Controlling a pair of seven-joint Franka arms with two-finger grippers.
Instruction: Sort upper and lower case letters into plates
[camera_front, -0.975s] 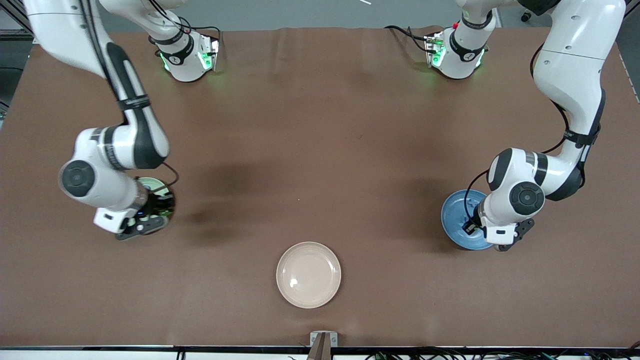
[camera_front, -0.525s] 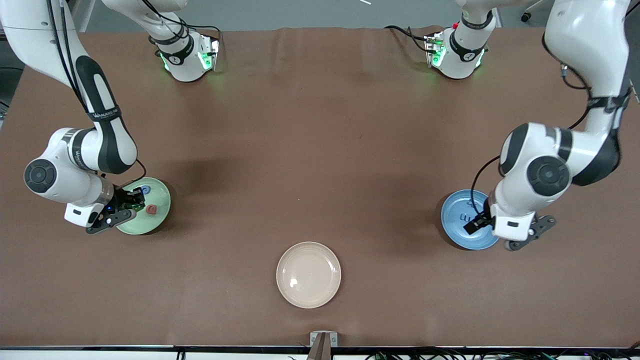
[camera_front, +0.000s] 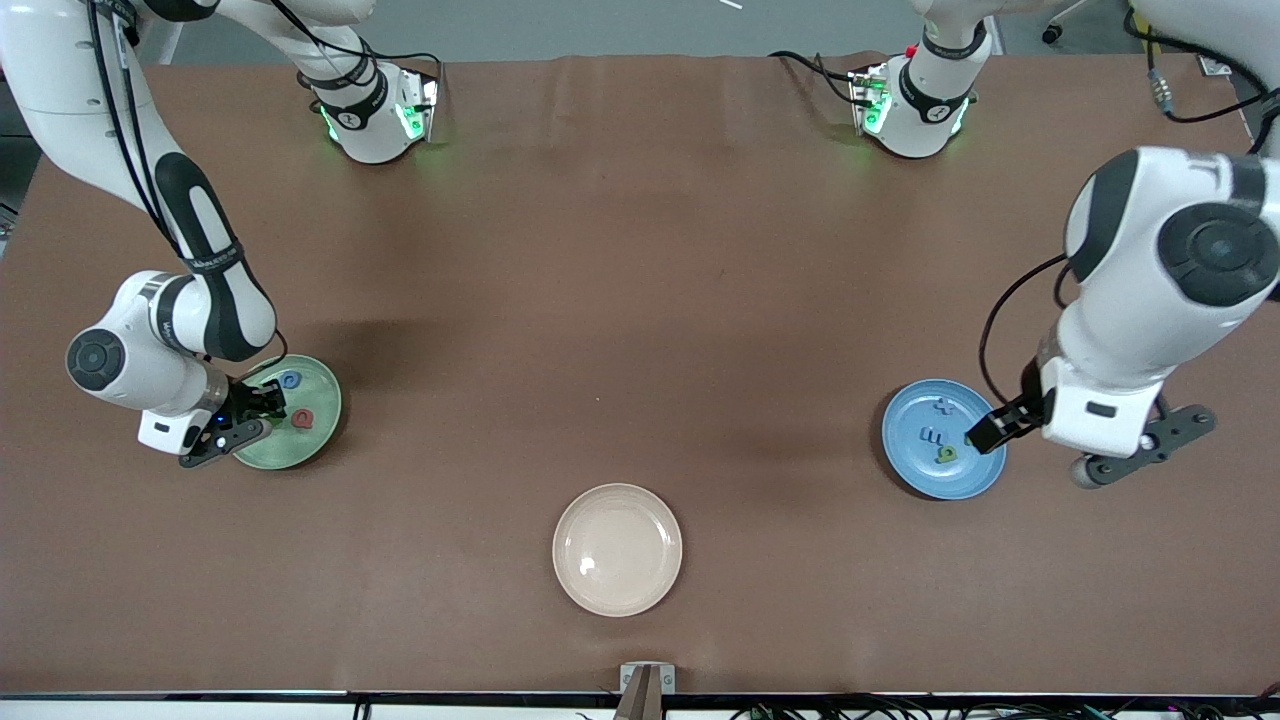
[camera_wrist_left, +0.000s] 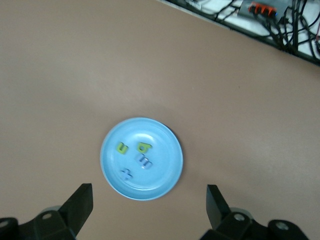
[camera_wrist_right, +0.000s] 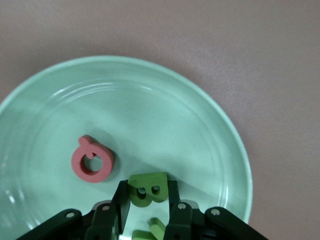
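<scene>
— Where's the light green plate (camera_front: 325, 425)?
— Flat on the table under the right gripper (camera_wrist_right: 146, 200), which pinches a green letter B (camera_wrist_right: 148, 187) just above it. A red letter Q (camera_wrist_right: 92, 160) lies in it beside the pincer, and a blue letter (camera_front: 291, 380) too.
— And the blue plate (camera_wrist_left: 165, 180)?
— Below the left gripper (camera_wrist_left: 147, 207), whose pincer stands wide, holding two green letters (camera_wrist_left: 144, 147) and two pale blue ones (camera_wrist_left: 145, 161).

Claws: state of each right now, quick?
Left claw: open, empty, above the blue plate.
Right claw: shut on a green letter, over the green plate.
</scene>
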